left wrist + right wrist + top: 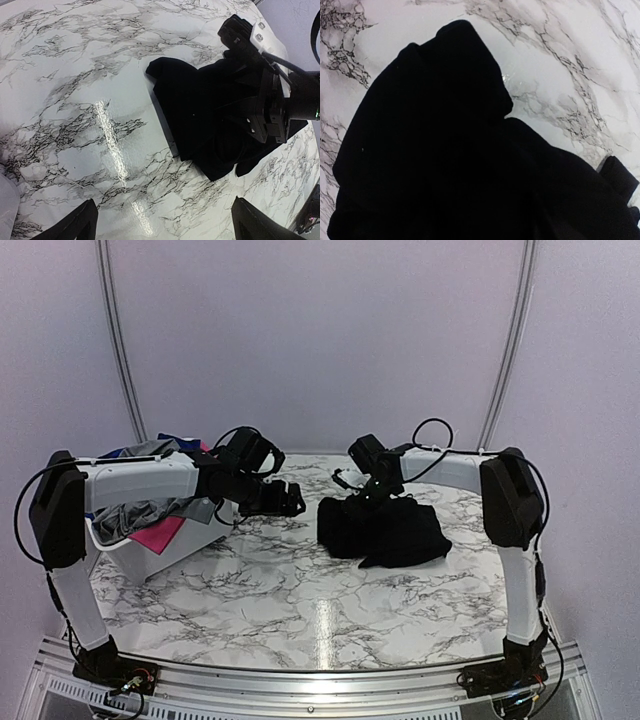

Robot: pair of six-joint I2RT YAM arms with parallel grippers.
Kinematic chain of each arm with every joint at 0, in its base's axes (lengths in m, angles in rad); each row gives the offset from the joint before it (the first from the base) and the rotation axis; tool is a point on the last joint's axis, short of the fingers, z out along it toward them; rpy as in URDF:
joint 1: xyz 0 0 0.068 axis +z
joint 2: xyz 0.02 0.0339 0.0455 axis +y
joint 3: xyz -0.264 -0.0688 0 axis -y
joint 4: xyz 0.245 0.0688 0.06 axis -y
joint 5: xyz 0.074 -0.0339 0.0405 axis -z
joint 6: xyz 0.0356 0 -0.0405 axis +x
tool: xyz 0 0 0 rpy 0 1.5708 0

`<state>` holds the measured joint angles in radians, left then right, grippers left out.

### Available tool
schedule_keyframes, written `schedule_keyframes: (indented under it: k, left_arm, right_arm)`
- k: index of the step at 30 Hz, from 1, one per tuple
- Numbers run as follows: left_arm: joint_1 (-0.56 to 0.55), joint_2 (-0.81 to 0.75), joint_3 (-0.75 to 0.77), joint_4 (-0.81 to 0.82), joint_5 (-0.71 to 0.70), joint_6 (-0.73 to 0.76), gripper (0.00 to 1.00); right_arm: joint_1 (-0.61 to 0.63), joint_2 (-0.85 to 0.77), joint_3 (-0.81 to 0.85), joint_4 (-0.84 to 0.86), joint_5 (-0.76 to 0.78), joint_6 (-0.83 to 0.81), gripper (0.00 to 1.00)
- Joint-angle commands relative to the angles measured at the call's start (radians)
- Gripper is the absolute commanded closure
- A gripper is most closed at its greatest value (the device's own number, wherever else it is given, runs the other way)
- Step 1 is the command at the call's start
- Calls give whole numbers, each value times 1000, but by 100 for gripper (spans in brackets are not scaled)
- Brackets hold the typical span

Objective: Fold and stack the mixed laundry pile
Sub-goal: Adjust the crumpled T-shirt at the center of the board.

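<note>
1. The left arm (140, 480) rises from its base at the near left, bends at a black elbow, and runs its white link level toward the centre.
2. The left gripper (283, 502) is held above the table and points toward the other arm. Its fingers (80, 222) are spread wide.
3. The right arm (515, 505) climbs from the near right, folds at its elbow, and reaches its white forearm inward to the left.
4. The right gripper (365, 488) tips downward. Its jaws stand partly open.
5. The two grippers face each other, apart.
</note>
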<state>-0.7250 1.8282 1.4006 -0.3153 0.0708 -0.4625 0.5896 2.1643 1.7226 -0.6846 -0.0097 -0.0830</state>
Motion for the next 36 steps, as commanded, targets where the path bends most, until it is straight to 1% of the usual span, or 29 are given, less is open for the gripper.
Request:
schedule_keyframes:
  k: [1, 2, 3, 4, 7, 12, 14, 16, 17, 19, 22, 25, 28, 29, 30, 31, 32, 33, 34, 36]
  left_arm:
    - [11, -59, -12, 10, -1, 6, 4]
    - [12, -65, -17, 11, -5, 5, 4]
    - [13, -70, -22, 11, -9, 5, 4]
    - [14, -74, -26, 13, -11, 5, 4]
    - [19, -91, -44, 16, -31, 2, 5]
    - [45, -140, -83, 30, -79, -28, 5]
    - [60, -163, -93, 37, -107, -42, 4]
    - [74, -186, -95, 40, -131, -49, 4]
    - [80, -197, -94, 43, -138, -50, 4]
    - [87, -211, -87, 50, -150, -46, 4]
    - [88, -213, -63, 53, -150, -24, 4]
    - [88, -201, -45, 53, -148, -6, 4]
    - [88, -194, -44, 52, -144, 3, 4]
    - [88, -192, -48, 52, -133, 12, 4]
    - [88, -193, -51, 52, -122, 21, 4]
    - [87, -196, -56, 51, -111, 31, 3]
    - [86, -198, -62, 48, -101, 42, 3]
    - [84, -204, -66, 43, -94, 57, 3]
    - [80, -210, -70, 36, -88, 74, 2]
    - [65, -218, -72, 13, -92, 116, 2]
  right_arm:
    - [-5, -24, 115, -57, -41, -19, 62]
    - [-2, -42, 126, -52, -41, -18, 76]
    - [3, -60, 145, -50, -41, -16, 93]
    - [8, -79, 168, -55, -41, -13, 100]
    - [27, -120, 280, -96, -46, -8, 100]
    - [50, -186, 550, -160, -71, 24, 100]
    - [50, -225, 683, -157, -100, 44, 100]
    - [49, -293, 734, -111, -126, 67, 100]
    - [48, -345, 723, -72, -125, 74, 100]
    - [24, -461, 643, 16, -126, 97, 100]
    - [-98, -630, 480, 112, -159, 169, 100]
    - [-261, -752, 263, 102, -80, 173, 100]
    - [-349, -832, 33, 58, 27, 166, 100]
    - [-368, -853, -40, 47, 39, 155, 98]
    - [-376, -858, -104, 28, 48, 143, 81]
    - [-378, -856, -181, 4, 59, 134, 54]
    - [-378, -842, -219, -46, 69, 124, 30]
    - [-377, -829, -247, -87, 88, 133, 21]
    - [-379, -825, -278, -112, 99, 148, 18]
    - [-379, -842, -345, -109, 74, 151, 17]
